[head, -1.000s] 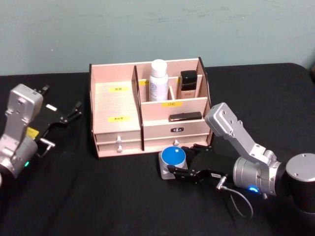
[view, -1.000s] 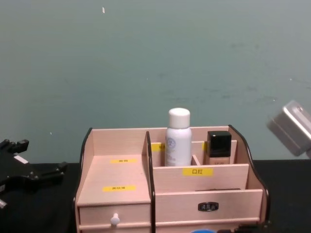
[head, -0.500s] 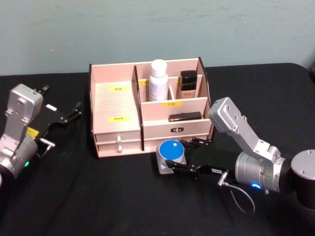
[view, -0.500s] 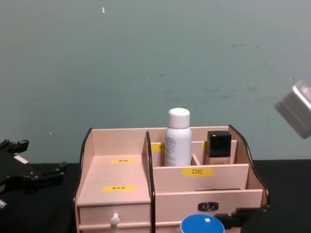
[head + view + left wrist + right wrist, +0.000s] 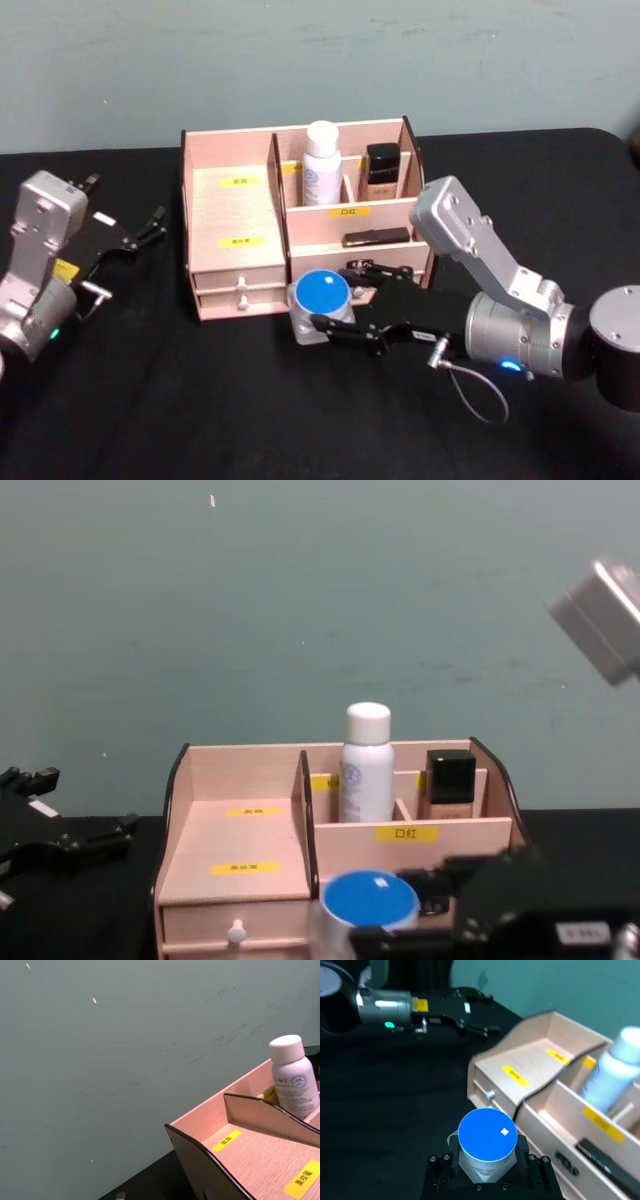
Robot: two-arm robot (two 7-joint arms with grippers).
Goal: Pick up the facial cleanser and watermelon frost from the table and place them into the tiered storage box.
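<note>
The watermelon frost (image 5: 320, 293), a clear jar with a bright blue lid (image 5: 487, 1134), hangs just in front of the drawers of the tiered storage box (image 5: 233, 210). My right gripper (image 5: 326, 308) is shut on its body from both sides, and its black fingers (image 5: 440, 1166) flank the jar. In the chest view the blue lid (image 5: 370, 898) rises before the box (image 5: 240, 840). The facial cleanser (image 5: 322, 163), a tall white bottle (image 5: 367, 765) (image 5: 294, 1077), stands upright in a back compartment. My left gripper (image 5: 132, 236) rests open at the far left, away from the box.
A beige bottle with a square black cap (image 5: 382, 170) stands right of the cleanser. A dark flat item (image 5: 376, 237) lies on the lower right shelf. The box's stepped left lid (image 5: 260, 1160) carries yellow labels. Black cloth (image 5: 180, 400) covers the table.
My right gripper has raised the jar off the table and carried it left, up against the box front. In the chest view the blue lid has risen into sight. The left arm is still.
</note>
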